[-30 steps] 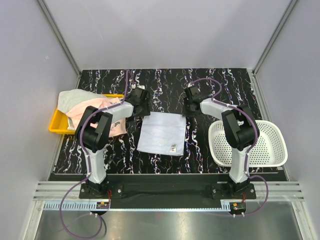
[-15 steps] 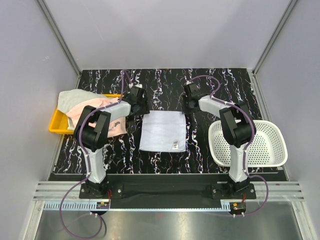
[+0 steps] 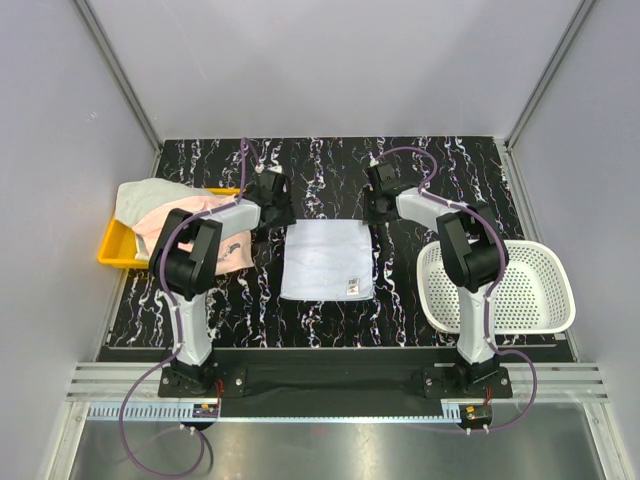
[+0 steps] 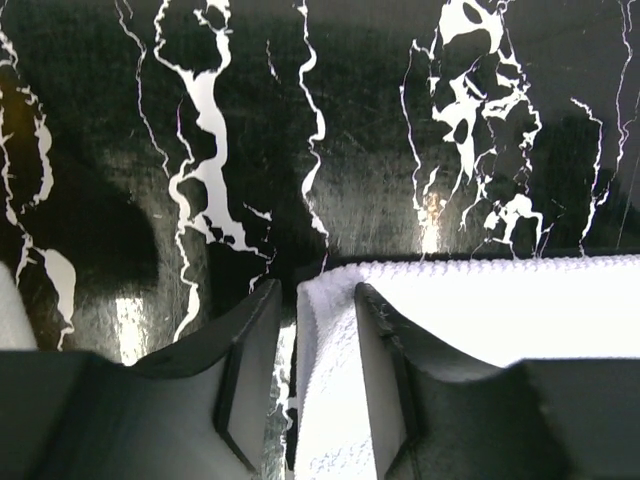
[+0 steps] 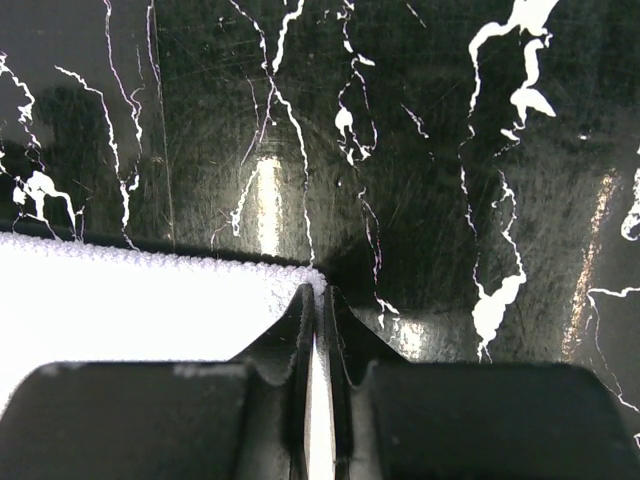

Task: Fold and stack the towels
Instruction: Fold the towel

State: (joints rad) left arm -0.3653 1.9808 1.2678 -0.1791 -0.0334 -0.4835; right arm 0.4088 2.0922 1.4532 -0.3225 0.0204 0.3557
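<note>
White towel: the white towel (image 3: pixel 326 258) lies flat and spread out in the middle of the black table (image 3: pixel 330 160). A small tag sits near its 5 o'clock corner.
Left gripper: the left gripper (image 4: pixel 316 292) is at the towel's 11 o'clock corner. Its fingers stand a little apart with the corner between them, and a thin dark gap shows on one side, so the grip is loose.
Right gripper: the right gripper (image 5: pixel 318 293) is at the 1 o'clock corner, squeezed tight on the towel's edge.
Other towels: a pink towel (image 3: pixel 160 225) and a pale towel (image 3: pixel 145 195) lie heaped at 9 o'clock, on the yellow tray (image 3: pixel 112 252).
Basket: the white basket (image 3: pixel 545 318) sits at 3 o'clock, apart from the white towel.
</note>
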